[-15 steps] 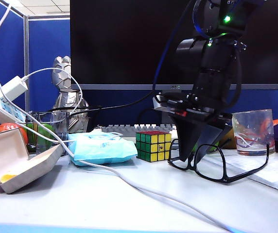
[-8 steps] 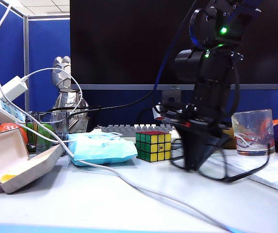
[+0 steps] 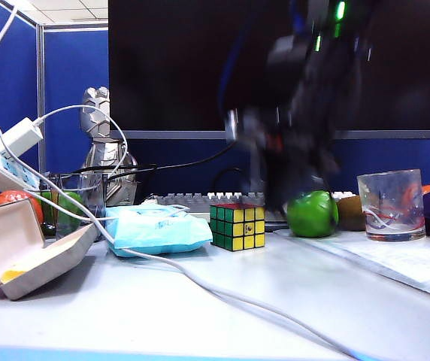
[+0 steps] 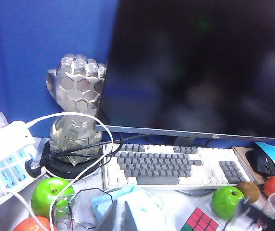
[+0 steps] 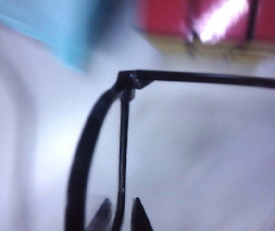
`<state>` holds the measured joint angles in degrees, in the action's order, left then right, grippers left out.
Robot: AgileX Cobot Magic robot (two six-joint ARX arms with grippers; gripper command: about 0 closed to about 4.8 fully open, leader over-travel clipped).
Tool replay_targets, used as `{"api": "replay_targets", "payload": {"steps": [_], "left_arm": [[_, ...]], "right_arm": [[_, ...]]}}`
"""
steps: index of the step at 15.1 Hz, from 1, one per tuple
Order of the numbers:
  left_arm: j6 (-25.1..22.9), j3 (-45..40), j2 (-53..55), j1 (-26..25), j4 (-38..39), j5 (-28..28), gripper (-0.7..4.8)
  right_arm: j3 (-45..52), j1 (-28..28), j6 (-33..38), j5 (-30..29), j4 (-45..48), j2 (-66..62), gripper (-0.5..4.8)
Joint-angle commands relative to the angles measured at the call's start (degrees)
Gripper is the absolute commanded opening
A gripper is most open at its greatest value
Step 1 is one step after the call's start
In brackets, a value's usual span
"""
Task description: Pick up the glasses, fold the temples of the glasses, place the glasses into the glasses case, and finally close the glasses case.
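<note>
The glasses (image 5: 87, 144), black and thick-rimmed, fill the right wrist view. One thin black bar of the frame runs between my right gripper's (image 5: 121, 208) two dark fingertips, which are shut on it. In the exterior view that gripper (image 3: 279, 192) is a dark blur above the table beside the Rubik's cube (image 3: 237, 226), and the glasses are lost in the blur. One temple (image 5: 214, 78) stretches straight out from its hinge. The glasses case (image 3: 27, 256) lies open at the far left, yellow cloth inside. My left gripper (image 4: 120, 206) is shut on nothing above the blue tissue pack (image 4: 128, 207).
A tissue pack (image 3: 158, 229) and a white cable (image 3: 222, 293) lie between the case and the cube. A green apple (image 3: 313, 213), a glass cup (image 3: 390, 204) and papers (image 3: 395, 259) sit on the right. Keyboard (image 4: 176, 166) and monitor (image 3: 200, 68) stand behind.
My right gripper closed on the glasses and lifted them off the table, swinging up and left. The green apple behind it now shows. The left arm stayed still.
</note>
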<state>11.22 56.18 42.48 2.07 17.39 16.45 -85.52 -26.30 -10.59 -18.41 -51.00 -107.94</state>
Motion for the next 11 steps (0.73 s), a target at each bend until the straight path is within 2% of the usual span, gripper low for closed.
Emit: {"api": "replay_targets", "payload": {"steps": [1, 2, 4, 5, 6, 8, 9, 11], "left_arm": [[0.0, 0.2, 0.0, 0.1, -1.0, 3.8, -0.04], [0.0, 0.2, 0.1, 0.1, -1.4, 5.4, -0.04], [0.1, 0.2, 1.2, 0.1, -4.4, 12.5, -0.04], [1.3, 0.2, 2.3, 0.2, -7.7, 19.2, -0.04], [4.2, 0.2, 3.6, 1.0, -11.5, 22.9, -0.04], [9.1, 0.2, 5.7, 4.0, -19.5, 24.3, -0.04], [12.2, 0.2, 7.4, 5.9, -26.0, 24.3, -0.04], [16.2, 0.2, 10.6, 9.2, -36.1, 24.3, -0.04]], "right_arm": [[-4.2, -0.1, -0.2, -14.0, 0.9, 6.1, -0.05], [-4.8, -0.1, -0.1, -17.5, 1.8, 7.3, -0.05], [-6.6, -0.1, 0.3, -31.4, 6.3, 11.5, -0.05], [-7.0, -0.1, 2.4, -40.7, 10.6, 14.3, -0.05], [-7.0, -0.1, 5.3, -48.0, 15.4, 16.3, -0.05], [-7.0, -0.1, 10.8, -55.6, 22.7, 19.3, -0.05], [-7.0, -0.1, 13.5, -59.3, 26.2, 21.0, -0.05], [-7.0, -0.1, 15.0, -61.7, 27.5, 23.2, -0.05]]}}
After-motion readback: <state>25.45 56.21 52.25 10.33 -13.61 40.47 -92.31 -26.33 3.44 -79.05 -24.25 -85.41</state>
